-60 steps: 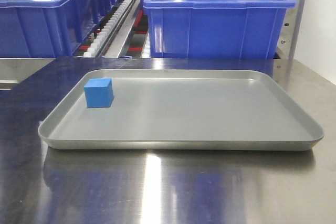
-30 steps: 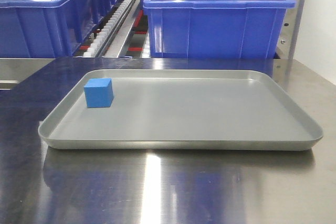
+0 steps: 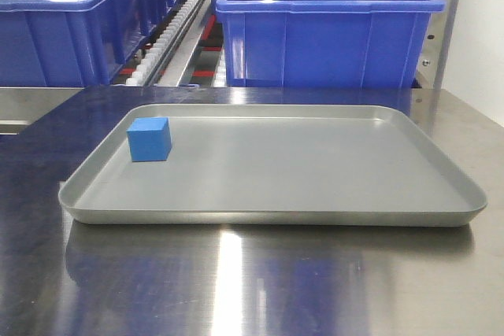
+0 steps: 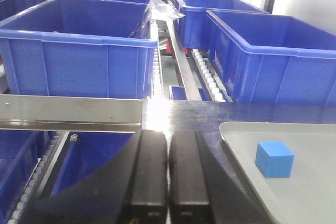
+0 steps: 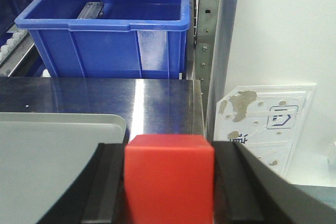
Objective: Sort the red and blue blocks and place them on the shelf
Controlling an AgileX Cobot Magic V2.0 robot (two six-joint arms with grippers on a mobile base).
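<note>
Your right gripper (image 5: pixel 169 192) is clamped on the red block (image 5: pixel 169 169). Both dark fingers (image 5: pixel 107 182) press flat against its sides, and the block fills the gap between them. Straight ahead of those jaws lies the shiny steel tabletop (image 5: pixel 157 98). Beyond its far edge a big blue bin (image 5: pixel 105 35) sits in the shelf (image 5: pixel 206 30), whose perforated upright stands ahead and a little to the right. The rounded corner of the grey tray (image 5: pixel 47 150) lies just left of the jaws, and a white panel (image 5: pixel 268 124) is off to their right.

Your left gripper (image 4: pixel 168 169) has its jaws closed together, pad against pad. The blue block (image 4: pixel 274 158) sits to the right of those jaws, apart from them, resting flat on the tray close to its far-side rim. Ahead of the left jaws and to their left runs a flat shelf rail (image 4: pixel 71 113). Past it stand more blue bins (image 4: pixel 79 45), with a white roller track (image 4: pixel 210 80) running between them.

From the front camera you see the blue block upright in the tray's back left part.
</note>
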